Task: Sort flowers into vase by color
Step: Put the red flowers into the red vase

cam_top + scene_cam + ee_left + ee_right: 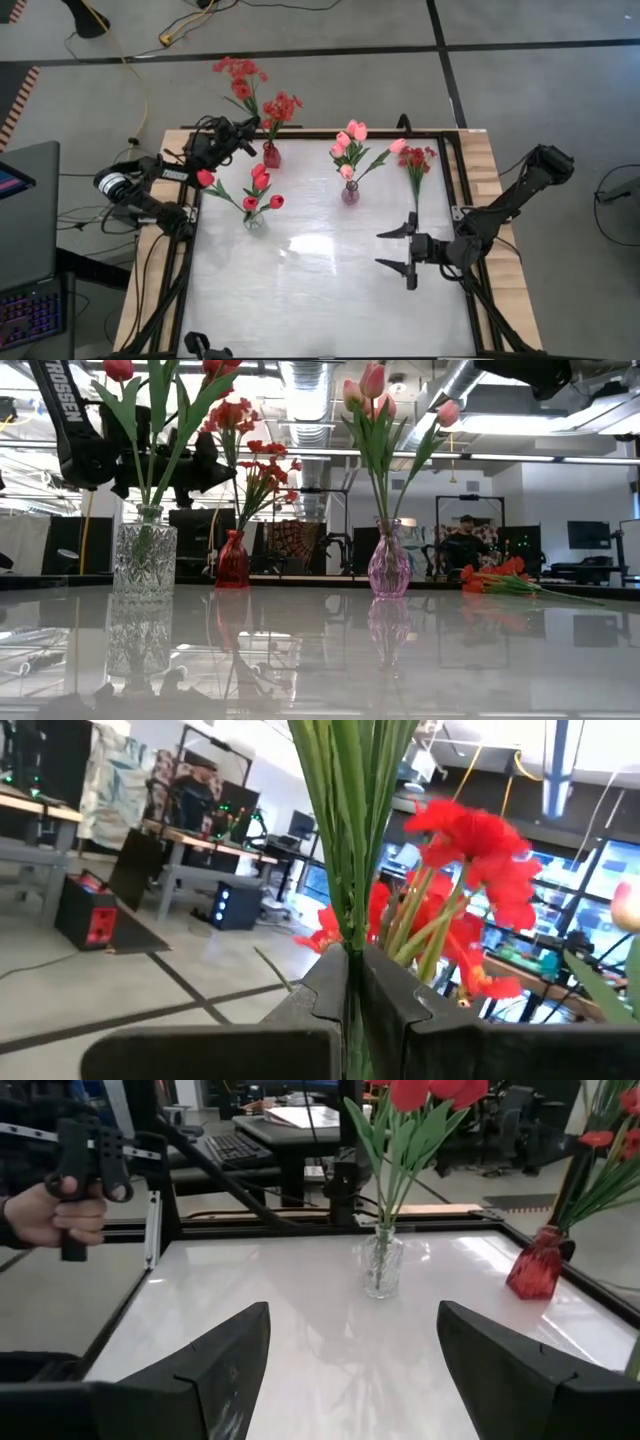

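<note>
My left gripper (250, 134) stands at the far left, just left of the red vase (271, 156), shut on the stem of a bushy red spray (240, 75). A second red spray (283, 106) stands in that vase. Red tulips (262, 182) stand in the clear vase (254, 220), and pink tulips (350, 135) in the pink vase (350, 193). Another red spray (416, 163) lies flat on the table at the far right. My right gripper (398, 248) hovers open at the right centre, pointing toward the table's left, with nothing between its fingers. My left gripper pinches the spray's bundle of green stems (350, 925) between its two fingers (400, 1005), well below the blossoms. The fingers come nearly level from the table's left and lie across the stems. The spray stands upright, and its stems run down toward the red vase's mouth (233, 534).
Bare white tabletop (320, 300) fills the near half. A dark rail (455, 190) frames the table. A laptop (25, 200) sits off the left edge. Beyond the near edge, a person's hand (45, 1215) holds a control handle.
</note>
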